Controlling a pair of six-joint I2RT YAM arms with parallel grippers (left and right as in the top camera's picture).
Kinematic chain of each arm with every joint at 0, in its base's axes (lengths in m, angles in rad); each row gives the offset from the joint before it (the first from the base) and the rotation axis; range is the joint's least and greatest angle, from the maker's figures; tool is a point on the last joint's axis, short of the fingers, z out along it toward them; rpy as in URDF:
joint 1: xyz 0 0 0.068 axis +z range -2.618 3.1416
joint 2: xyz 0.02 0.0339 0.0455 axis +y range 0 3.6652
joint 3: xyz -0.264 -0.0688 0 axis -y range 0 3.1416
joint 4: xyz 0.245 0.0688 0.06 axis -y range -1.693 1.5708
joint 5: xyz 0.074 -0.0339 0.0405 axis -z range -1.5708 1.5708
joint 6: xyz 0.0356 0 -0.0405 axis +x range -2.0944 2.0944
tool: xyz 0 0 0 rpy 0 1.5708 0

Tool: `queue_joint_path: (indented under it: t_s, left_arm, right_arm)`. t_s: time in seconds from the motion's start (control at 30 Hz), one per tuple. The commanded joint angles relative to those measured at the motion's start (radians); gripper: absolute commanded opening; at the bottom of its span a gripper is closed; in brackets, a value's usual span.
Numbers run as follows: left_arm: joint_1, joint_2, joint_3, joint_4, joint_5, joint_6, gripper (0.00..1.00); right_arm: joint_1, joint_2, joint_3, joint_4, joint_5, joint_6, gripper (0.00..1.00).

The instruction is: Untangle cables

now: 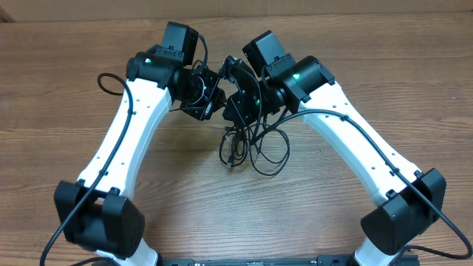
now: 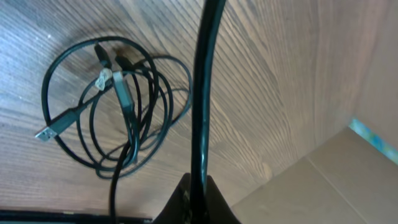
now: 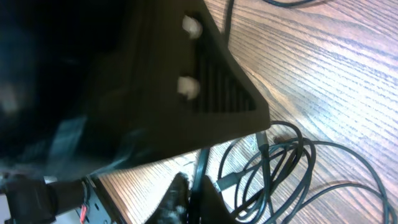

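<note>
Overhead, the cables lie as a loose coil of thin black loops on the wooden worktop, between the two white arms. The left gripper and the right gripper meet almost tip to tip just beyond the coil, on its far side. From the left wrist, a single black strand rises straight out of the left jaws, which are pressed together and pinch it. The coil lies flat beside that strand, with a silver flat plug poking out of its outer edge and a grey plug lying across its middle. Any marking on the plugs is too small to read. Past the coil on the strand's other side, the tan floor beyond the worktop's edge shows a short blue strip. From the right wrist, the right jaws stand narrowly together with a strand between them. A dark ribbed block with two pale dots looms just above the coil's loops.
</note>
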Motion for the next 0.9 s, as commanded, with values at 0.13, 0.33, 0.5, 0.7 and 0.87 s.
queue_joint_path:
  t_s: [0.13,0.33,0.5,0.7,0.87]
  left_arm:
    - [0.044,0.049,-0.001,-0.003,0.031,0.098,0.04]
    - [0.137,0.043,-0.001,-0.073,0.076,0.139,0.04]
    - [0.169,0.043,-0.001,-0.079,0.089,0.215,0.04]
    - [0.162,0.043,-0.001,-0.079,0.074,0.239,0.04]
    - [0.159,0.043,-0.001,-0.08,0.045,0.243,0.04]
  right_arm:
    - [-0.047,-0.002,-0.001,-0.026,0.138,0.083,1.0]
    - [-0.137,0.001,-0.023,-0.056,0.133,0.11,1.0]
    - [-0.148,0.003,-0.163,0.017,0.134,0.281,1.0]
    - [-0.141,0.003,-0.393,0.255,-0.026,0.427,0.97]
    - [-0.107,0.003,-0.5,0.394,-0.129,0.427,0.88]
